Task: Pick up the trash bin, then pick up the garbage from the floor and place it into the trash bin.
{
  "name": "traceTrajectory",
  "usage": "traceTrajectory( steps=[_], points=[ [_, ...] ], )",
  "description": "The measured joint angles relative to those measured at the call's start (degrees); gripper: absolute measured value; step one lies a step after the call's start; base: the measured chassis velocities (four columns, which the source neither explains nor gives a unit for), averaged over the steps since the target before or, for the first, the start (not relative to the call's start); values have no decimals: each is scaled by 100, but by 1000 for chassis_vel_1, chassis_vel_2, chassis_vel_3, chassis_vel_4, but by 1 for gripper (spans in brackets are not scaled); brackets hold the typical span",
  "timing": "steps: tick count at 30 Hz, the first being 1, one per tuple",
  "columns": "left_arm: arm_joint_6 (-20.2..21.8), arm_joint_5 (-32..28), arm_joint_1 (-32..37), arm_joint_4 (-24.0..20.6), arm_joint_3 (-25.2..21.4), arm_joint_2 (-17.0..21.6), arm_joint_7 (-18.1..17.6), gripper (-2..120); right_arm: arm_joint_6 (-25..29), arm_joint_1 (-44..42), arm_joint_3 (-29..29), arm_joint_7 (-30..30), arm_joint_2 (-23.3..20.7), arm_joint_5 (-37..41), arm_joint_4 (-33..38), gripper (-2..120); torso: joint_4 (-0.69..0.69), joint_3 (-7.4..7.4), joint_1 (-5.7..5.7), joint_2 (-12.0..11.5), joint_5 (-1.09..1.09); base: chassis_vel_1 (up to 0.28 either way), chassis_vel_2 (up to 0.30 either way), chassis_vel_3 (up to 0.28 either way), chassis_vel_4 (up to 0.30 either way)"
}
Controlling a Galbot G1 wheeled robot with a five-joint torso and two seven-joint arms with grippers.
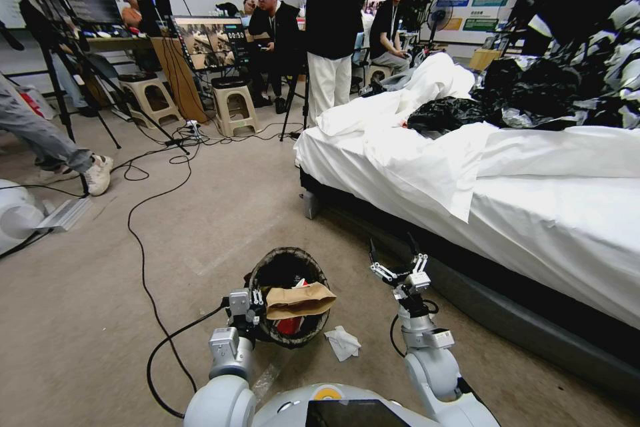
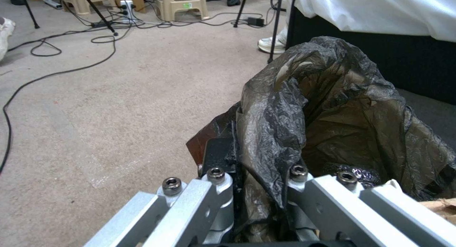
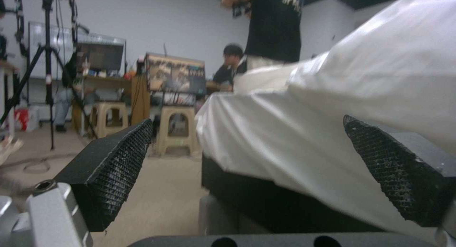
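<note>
Holding trash bin [image 1: 288,297] by rim in left gripper [image 1: 248,310], brown paper bag [image 1: 299,300] across its mouth. Right gripper [image 1: 393,265] spread wide, empty. White tissue [image 1: 343,342] remaining on floor.

The left arm reaches forward and low from the shoulder, its silver wrist bent inward. The left gripper [image 1: 257,310] has its fingers [image 2: 216,158] closed on the rim of the small round dark trash bin lined with crinkled black bag [image 1: 288,267], the bag film pinched between them. The right arm rises from its shoulder with the wrist upright. The right gripper [image 1: 393,260] points forward, its black mesh-padded fingers [image 3: 114,165] spread wide apart with nothing between them.
</note>
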Motion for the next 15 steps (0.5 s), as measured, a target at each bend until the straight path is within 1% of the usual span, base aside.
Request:
traceTrajectory(
  steps=[1, 2, 3, 4, 5, 6, 8, 9, 11, 12, 14, 15],
  points=[
    [0, 0, 0, 0, 0, 0, 0, 6, 0, 0, 0, 0, 0, 0, 0, 100, 0, 0, 0, 0, 0, 0, 0, 0, 0],
    [6, -20, -6, -18, -27, 2, 0, 6, -205, 10, -80, 57, -61, 49, 15, 100, 1, 0, 0, 0, 0, 0, 0, 0, 0],
    [15, -55, -10, -49, -71, 4, 0, 6, -560, 37, -173, 175, -195, 105, 56, 100, 2, 0, 0, 0, 0, 0, 0, 0, 0],
    [20, -78, -12, -66, -98, 7, 1, 6, -794, 54, -219, 229, -301, 112, 81, 100, 0, 0, 0, 0, 0, 0, 0, 0, 0],
    [20, -78, -12, -66, -98, 7, 1, 6, -794, 54, -219, 229, -301, 112, 81, 100, 0, 0, 0, 0, 0, 0, 0, 0, 0],
    [24, -105, -11, -82, -136, 13, 0, 6, -1123, 65, -336, 308, -558, 206, 128, 100, 1, 0, 0, 0, 2, 0, 0, 0, 0],
    [25, -122, -7, -84, -159, 11, 0, 6, -1480, 81, -449, 375, -850, 393, 164, 100, 1, 0, 0, 0, -2, 0, 0, 0, 0],
    [25, -122, -7, -84, -159, 11, 0, 6, -1480, 81, -449, 375, -850, 393, 164, 100, 1, 0, 0, 0, -2, 0, 0, 0, 0],
    [24, -127, -7, -84, -158, 7, 0, 6, -1700, 145, -585, 391, -1129, 472, 26, 100, 1, 0, 0, 0, 1, 0, 0, 0, 0],
    [24, -127, -7, -84, -158, 7, 0, 6, -1700, 145, -585, 391, -1129, 472, 26, 100, 1, 0, 0, 0, 1, 0, 0, 0, 0],
    [25, -129, -8, -84, -141, 5, 0, 6, -1898, 170, -728, 382, -1336, 673, -105, 100, 1, 0, 0, 0, 1, 0, 0, 0, 0],
    [25, -129, -8, -84, -141, 5, 0, 6, -1898, 170, -728, 382, -1336, 673, -105, 100, 1, 0, 0, 0, 1, 0, 0, 0, 0]
  ],
)
